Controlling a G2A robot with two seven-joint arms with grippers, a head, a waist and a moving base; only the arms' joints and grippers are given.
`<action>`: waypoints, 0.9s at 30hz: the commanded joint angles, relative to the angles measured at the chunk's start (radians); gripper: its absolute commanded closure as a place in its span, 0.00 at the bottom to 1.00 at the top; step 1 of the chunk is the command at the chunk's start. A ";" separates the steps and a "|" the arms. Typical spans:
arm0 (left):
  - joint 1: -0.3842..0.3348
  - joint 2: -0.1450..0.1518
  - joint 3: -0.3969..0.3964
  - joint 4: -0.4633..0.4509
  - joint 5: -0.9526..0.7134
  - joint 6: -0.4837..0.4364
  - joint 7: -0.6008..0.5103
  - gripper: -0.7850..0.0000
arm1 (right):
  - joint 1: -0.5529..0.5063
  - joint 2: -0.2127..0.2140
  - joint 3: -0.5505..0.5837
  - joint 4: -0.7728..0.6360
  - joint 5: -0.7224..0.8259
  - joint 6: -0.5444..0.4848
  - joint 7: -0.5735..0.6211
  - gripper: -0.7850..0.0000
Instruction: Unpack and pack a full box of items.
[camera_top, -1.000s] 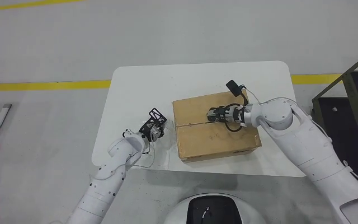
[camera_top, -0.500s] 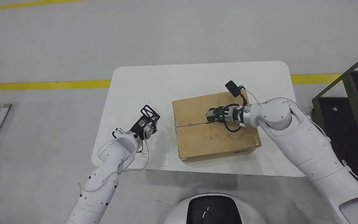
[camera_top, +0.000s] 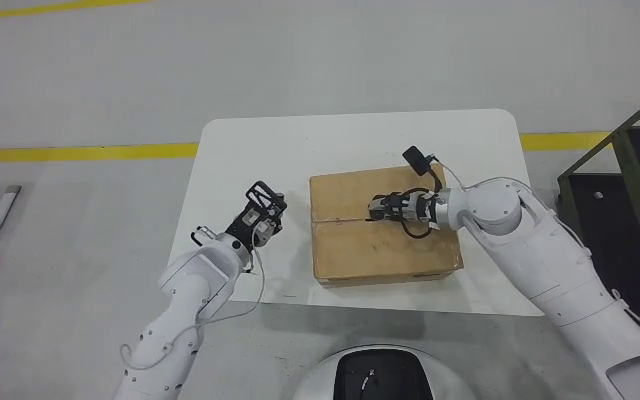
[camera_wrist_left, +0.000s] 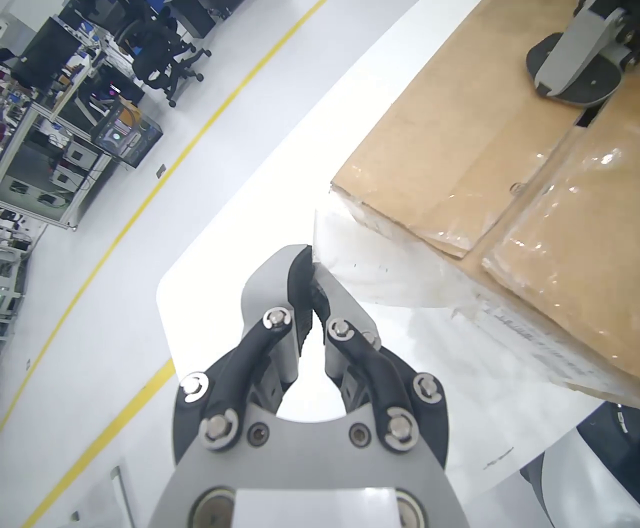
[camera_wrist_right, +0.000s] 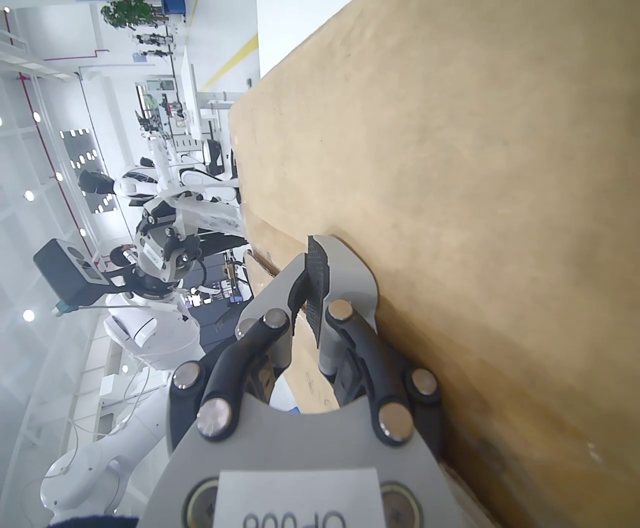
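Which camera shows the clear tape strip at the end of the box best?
The left wrist view: the clear tape strip stretches from the left claw, pinched shut on it, to the end of the cardboard box. In the top view the tape is too faint to make out beside the box. The right wrist view looks along the box top.

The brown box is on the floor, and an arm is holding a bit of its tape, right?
Not quite. The box sits on the white table, not the floor; the top view shows that. The rest is right: the left end effector is shut on clear tape stuck to the box.
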 joint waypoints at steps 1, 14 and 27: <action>0.005 -0.001 0.000 -0.019 0.000 -0.008 -0.003 0.83 | -0.001 0.000 0.000 0.001 0.001 -0.003 0.002 1.00; -0.035 -0.019 0.047 -0.032 0.096 0.030 0.005 0.19 | -0.004 0.000 0.000 -0.002 0.001 -0.022 0.014 1.00; -0.141 -0.052 0.105 0.002 0.102 0.058 0.026 0.18 | -0.023 0.002 0.001 -0.028 -0.005 -0.024 0.011 1.00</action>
